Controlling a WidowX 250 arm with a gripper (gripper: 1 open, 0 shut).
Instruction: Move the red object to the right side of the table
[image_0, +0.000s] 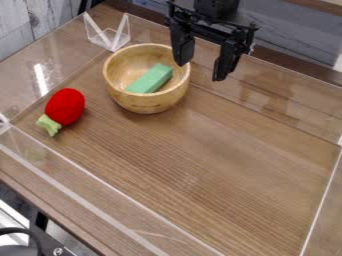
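- Red soft toy fruit (63, 106), green-stemmed, lies left of the round wooden bowl (123, 66).
- I judge it light, squashy; I'd pinch its rounded body.
- Black gripper (201, 60) above the bowl's right rim, jaws apart, empty.

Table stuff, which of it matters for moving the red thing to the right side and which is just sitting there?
For the job:
red toy fruit, at the left
table
gripper, open, above the bowl's far rim

Just lying about:
wooden bowl
green block, inside the bowl
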